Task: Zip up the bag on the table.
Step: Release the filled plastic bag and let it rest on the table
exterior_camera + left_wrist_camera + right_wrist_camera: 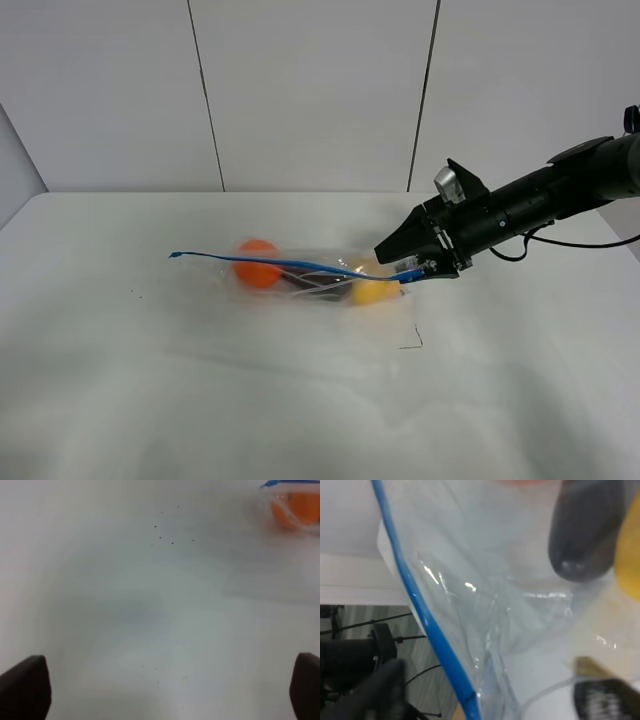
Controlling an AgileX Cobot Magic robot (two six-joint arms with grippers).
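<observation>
Overhead: I see bag lying mid-table, blue zipper strip raised along top edge. Right gripper at strip's right end; can't tell if fingers pinch it or stand apart.

Left wrist: left gripper fingers spread wide over bare table, bag corner well apart.

Right wrist: strip and plastic fill view, blurred; grip unclear.

Clear bag close up, blue zipper strip diagonal.
</observation>
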